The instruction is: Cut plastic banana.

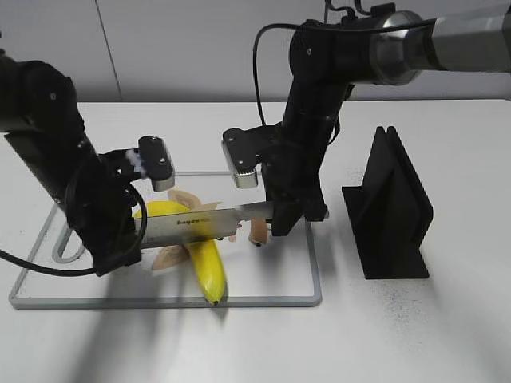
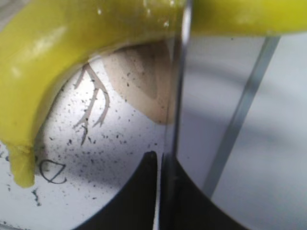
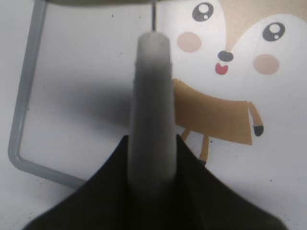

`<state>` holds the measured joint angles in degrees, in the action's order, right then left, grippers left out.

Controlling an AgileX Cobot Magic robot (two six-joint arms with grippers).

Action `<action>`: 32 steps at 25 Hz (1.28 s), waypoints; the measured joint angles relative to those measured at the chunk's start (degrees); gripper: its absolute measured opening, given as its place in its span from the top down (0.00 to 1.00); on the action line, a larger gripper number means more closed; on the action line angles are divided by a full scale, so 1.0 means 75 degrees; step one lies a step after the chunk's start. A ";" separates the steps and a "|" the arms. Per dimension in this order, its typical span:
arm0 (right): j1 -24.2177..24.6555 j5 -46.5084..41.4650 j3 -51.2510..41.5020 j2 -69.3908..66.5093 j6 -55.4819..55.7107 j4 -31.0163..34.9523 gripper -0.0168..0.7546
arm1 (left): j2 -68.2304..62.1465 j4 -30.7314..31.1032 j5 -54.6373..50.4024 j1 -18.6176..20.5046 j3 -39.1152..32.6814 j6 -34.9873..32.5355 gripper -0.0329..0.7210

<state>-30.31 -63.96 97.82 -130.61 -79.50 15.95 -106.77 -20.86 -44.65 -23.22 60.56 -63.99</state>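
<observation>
The plastic banana (image 1: 205,263) is glossy yellow and lies on the white cutting board (image 1: 313,275). Its dark tip points to the board's front edge. A knife (image 1: 200,223) lies across the banana's upper part. My right gripper (image 1: 279,225) is shut on the knife's grey handle (image 3: 152,96). My left gripper (image 1: 126,239) is at the blade's far end, and in the left wrist view its jaws (image 2: 163,160) are shut on the thin blade (image 2: 175,96), seen edge-on. The blade meets the banana (image 2: 53,52) at the top of that view. Whether the blade has gone into the banana is hidden.
The board has a grey rim (image 3: 21,120) and a printed cartoon animal (image 3: 230,62). A black knife block (image 1: 391,215) stands on the white table to the right of the board. A grey wall runs behind the table.
</observation>
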 joint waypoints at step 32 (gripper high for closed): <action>-0.0045 -0.0032 -0.0024 0.2438 0.0316 -0.0269 0.78 | 0.2014 -0.0012 -0.1473 0.0008 0.1690 0.1125 0.08</action>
<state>-30.65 -64.21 97.64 -112.33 -77.13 13.93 -91.66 -20.94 -55.69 -23.16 73.24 -55.55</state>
